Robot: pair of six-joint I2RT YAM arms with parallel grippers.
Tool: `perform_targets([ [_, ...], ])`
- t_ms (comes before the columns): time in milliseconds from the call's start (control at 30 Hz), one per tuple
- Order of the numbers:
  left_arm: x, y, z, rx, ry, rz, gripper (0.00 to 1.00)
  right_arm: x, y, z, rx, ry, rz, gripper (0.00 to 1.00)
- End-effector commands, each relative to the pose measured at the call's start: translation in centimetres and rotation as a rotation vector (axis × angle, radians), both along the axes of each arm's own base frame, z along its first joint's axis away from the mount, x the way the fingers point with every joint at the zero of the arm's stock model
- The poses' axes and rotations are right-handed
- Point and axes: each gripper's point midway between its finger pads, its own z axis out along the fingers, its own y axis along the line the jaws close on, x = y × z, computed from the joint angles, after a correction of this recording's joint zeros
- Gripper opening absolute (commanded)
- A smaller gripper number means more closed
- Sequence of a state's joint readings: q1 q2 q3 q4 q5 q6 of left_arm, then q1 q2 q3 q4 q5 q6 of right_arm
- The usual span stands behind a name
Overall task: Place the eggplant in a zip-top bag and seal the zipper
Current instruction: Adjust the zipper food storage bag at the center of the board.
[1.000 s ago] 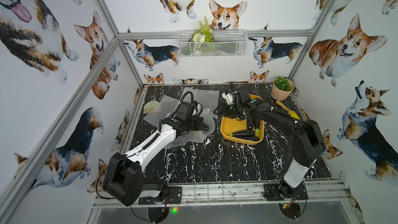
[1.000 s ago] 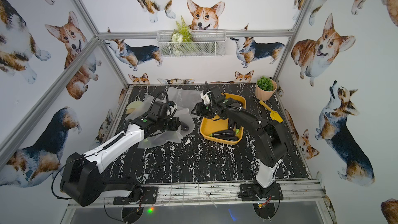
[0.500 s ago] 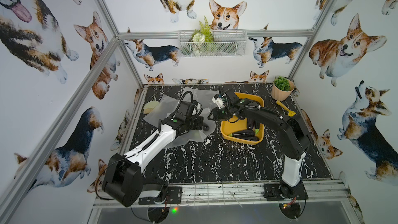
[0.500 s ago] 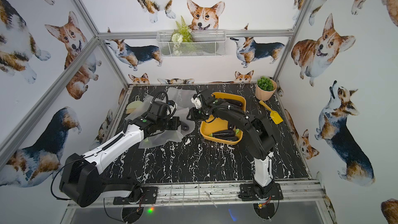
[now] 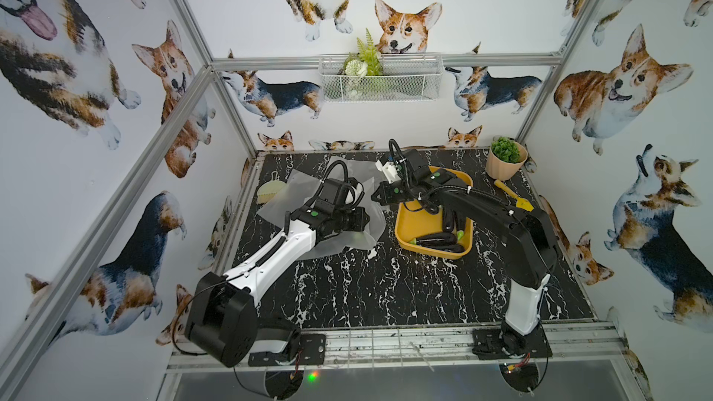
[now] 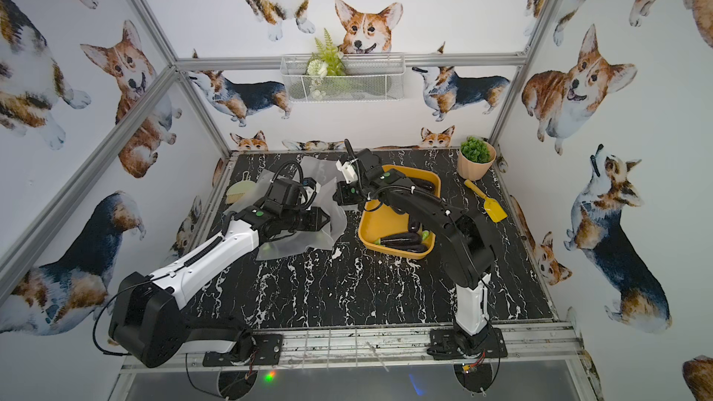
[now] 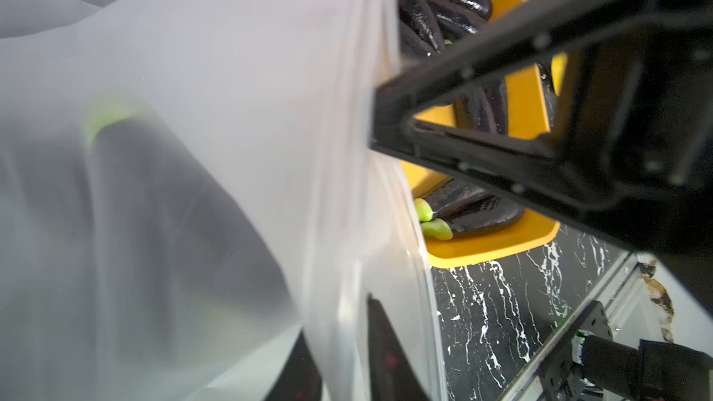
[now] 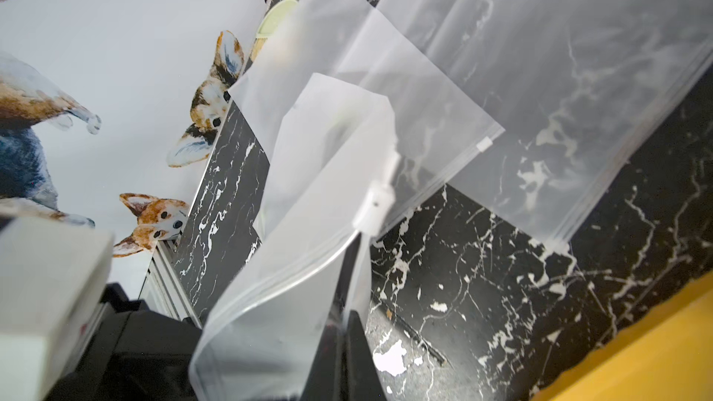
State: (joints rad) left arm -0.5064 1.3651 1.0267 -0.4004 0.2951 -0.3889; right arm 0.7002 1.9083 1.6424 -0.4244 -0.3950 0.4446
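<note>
The eggplant [image 7: 127,156], a dark green-capped blur plain only in the left wrist view, lay inside the frosted zip-top bag [image 7: 239,71] beside the left hand [image 7: 343,345], its fingers parted astride the bag's edge. The right hand [image 8: 351,264] was clenched on the zipper strip beside the white slider [image 8: 376,206]. Behind it sat a yellow tray [image 5: 414,225] of glossy spare eggplants [image 5: 440,241]; ahead, flat empty bags [image 8: 540,71] lay on the marbled tabletop [image 5: 386,287].

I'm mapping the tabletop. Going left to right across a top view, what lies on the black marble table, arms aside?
From the left: pale green hand tool → frosted zip-top bags → yellow tray of eggplants → potted plant. The yellow shovel overlaps the plant, so it is left out.
</note>
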Motion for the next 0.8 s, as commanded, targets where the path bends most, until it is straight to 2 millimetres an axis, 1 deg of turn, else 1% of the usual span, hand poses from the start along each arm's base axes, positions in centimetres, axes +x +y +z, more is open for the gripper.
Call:
perform_targets([
  [0, -0.5, -1.2, 2.7, -0.076, -0.051, -0.079, 0.40, 0.7, 0.9, -0.4, 0.003, -0.012, 0.034, 0.00],
  [33, -0.9, -1.4, 3.6, -0.101, -0.062, -0.098, 0.45, 0.8, 1.1, -0.5, 0.007, -0.013, 0.033, 0.00],
  [67, -1.1, -1.6, 4.5, -0.129, -0.071, -0.113, 0.48, 0.9, 1.2, -0.6, 0.008, -0.016, 0.035, 0.00],
  [133, -1.4, -1.4, 7.0, -0.221, -0.087, -0.127, 0.49, 1.0, 1.1, -0.3, 0.009, -0.035, 0.040, 0.00],
  [167, -1.3, -1.0, 8.4, -0.265, -0.102, -0.108, 0.50, 0.9, 1.0, -0.2, 0.009, -0.040, 0.050, 0.00],
  [233, -0.3, 0.7, 10.3, -0.304, -0.140, -0.043, 0.51, 0.8, 0.7, 0.1, 0.019, -0.045, 0.068, 0.00],
  [300, 1.3, 2.9, 11.5, -0.296, -0.192, 0.022, 0.51, 0.4, 0.3, 0.3, 0.033, -0.037, 0.102, 0.00],
  [367, 3.3, 4.8, 11.7, -0.228, -0.242, 0.074, 0.51, -0.4, 0.1, 0.8, 0.053, -0.044, 0.161, 0.00],
  [467, 6.9, 7.1, 10.3, -0.023, -0.320, 0.120, 0.51, -1.6, -0.3, 1.6, 0.053, -0.077, 0.262, 0.00],
  [567, 9.9, 8.9, 9.2, 0.146, -0.406, 0.150, 0.51, -1.4, -0.7, 3.4, 0.064, -0.107, 0.316, 0.00],
  [633, 11.0, 8.9, 8.7, 0.226, -0.456, 0.083, 0.51, -1.0, -0.9, 4.9, 0.078, -0.131, 0.345, 0.00],
  [667, 11.5, 8.7, 8.8, 0.253, -0.487, 0.041, 0.51, -0.9, -0.8, 6.0, 0.089, -0.150, 0.361, 0.00],
  [700, 11.8, 8.3, 9.0, 0.264, -0.510, 0.007, 0.51, -0.9, -0.6, 6.8, 0.101, -0.162, 0.380, 0.00],
  [767, 12.1, 7.5, 10.2, 0.273, -0.576, -0.075, 0.52, -1.0, -0.3, 8.6, 0.115, -0.185, 0.416, 0.00],
])
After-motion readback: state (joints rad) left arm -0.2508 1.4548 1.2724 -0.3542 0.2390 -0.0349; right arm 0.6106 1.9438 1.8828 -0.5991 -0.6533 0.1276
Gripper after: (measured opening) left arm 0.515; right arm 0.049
